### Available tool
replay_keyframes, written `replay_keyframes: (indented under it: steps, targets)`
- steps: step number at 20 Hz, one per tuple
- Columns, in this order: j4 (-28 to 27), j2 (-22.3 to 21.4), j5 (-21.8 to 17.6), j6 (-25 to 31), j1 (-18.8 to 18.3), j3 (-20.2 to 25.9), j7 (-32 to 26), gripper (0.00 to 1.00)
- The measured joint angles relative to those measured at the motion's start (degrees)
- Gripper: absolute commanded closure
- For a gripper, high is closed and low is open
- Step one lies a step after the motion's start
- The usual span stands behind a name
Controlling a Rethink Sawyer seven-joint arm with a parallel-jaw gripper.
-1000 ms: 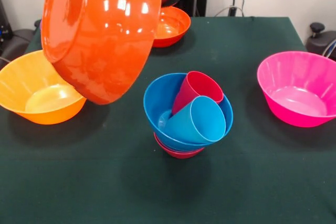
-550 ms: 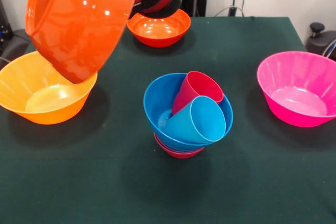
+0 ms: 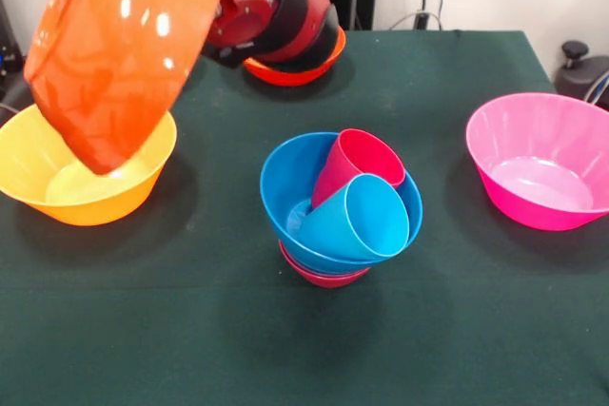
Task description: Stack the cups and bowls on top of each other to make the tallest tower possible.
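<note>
Front view: gripper itself hidden behind a big orange bowl (image 3: pixel 119 49), but clamped on that bowl. Orange bowl up in the air at upper left, steeply tilted, underside facing the camera, lower edge hanging over the yellow-orange bowl (image 3: pixel 86 199) sitting on the green table (image 3: pixel 190 330) at the left. Red and black arm (image 3: pixel 271 7) slanting in from the top just right of the raised bowl, partly covering a second orange bowl (image 3: pixel 295 68) at the far side of the table. Tower (image 3: pixel 338 211) at table centre: small red bowl (image 3: pixel 324 278) at the bottom, blue bowl (image 3: pixel 285 187) on top of it and tipped toward the camera, crimson red cup (image 3: pixel 357 159) and light blue cup (image 3: pixel 357 216) lying on their sides inside it, mouths toward the camera, touching each other. Pink bowl (image 3: pixel 538 159) upright at the right, well apart from the tower.
</note>
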Motion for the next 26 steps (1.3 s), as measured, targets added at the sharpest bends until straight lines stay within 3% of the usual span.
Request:
replay_keyframes:
  steps: [5,11,22,26]
  targets:
    - [-2.7,1.2,0.7,0.1,0.0,0.2,-5.0,1.0]
    - [-4.2,1.7,-0.2,0.1,0.4,0.3,-6.9,1.0]
    - [-4.6,1.6,-4.7,2.4,2.7,0.6,-6.9,1.0]
    - [-4.6,1.3,-8.2,5.4,3.4,0.6,-6.9,1.0]
